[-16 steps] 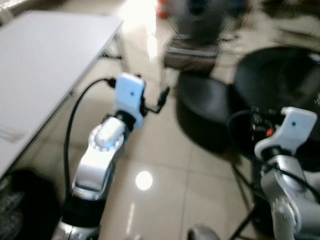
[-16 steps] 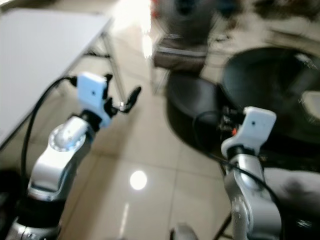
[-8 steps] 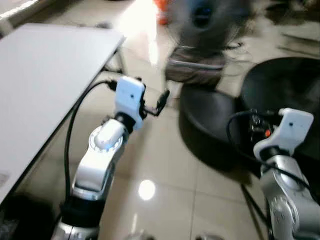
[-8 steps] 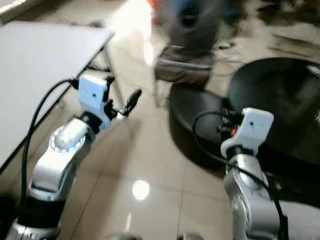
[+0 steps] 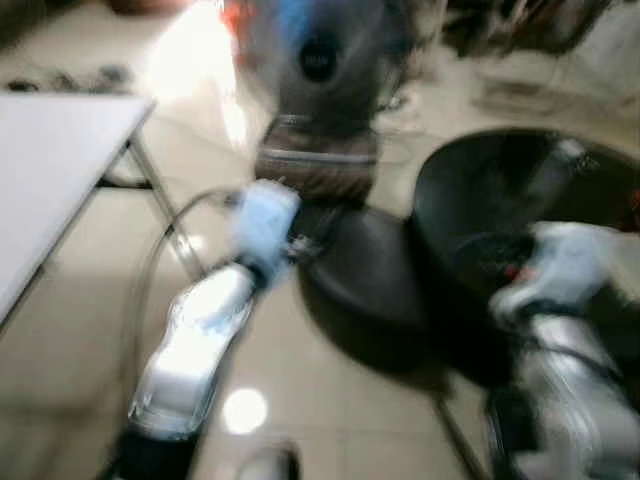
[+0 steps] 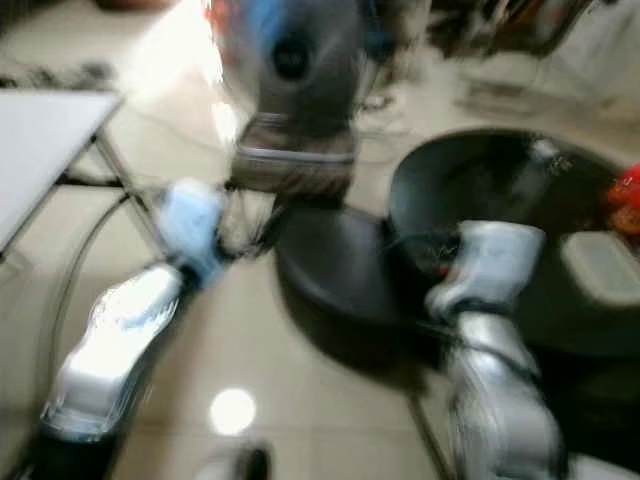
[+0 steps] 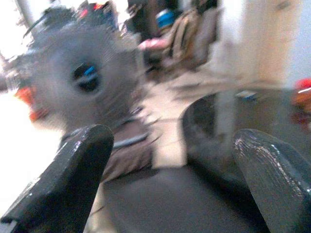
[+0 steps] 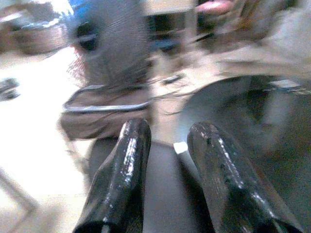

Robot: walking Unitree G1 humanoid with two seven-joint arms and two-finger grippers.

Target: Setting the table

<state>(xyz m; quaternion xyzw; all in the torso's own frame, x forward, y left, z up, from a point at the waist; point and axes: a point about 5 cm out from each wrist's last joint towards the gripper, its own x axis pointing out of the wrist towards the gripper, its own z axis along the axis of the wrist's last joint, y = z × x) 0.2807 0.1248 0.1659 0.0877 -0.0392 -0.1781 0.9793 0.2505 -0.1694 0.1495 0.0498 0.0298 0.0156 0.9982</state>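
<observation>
Head views heavily blurred. White table [image 5: 45, 170] occupies the 9 o'clock edge of the scene, its thin metal leg [image 5: 160, 205] slanting to the tiled floor [image 5: 80, 330]. Left arm [image 5: 195, 345] reaches forward at about 7 o'clock; left gripper [image 7: 170, 170] has its fingers [image 7: 73, 174] spread wide apart, nothing between them. At 12 o'clock stands a floor fan [image 5: 320, 60] on a dark base. Right of centre, a low round black table [image 5: 520, 200] sits at about 2 o'clock, with a red item [image 6: 625, 190] and a pale container [image 6: 600, 262] on its far right part. Right arm [image 5: 560, 340] extends at 4 o'clock; right gripper [image 8: 165, 170] fingers sit close together with a narrow gap, holding nothing.
</observation>
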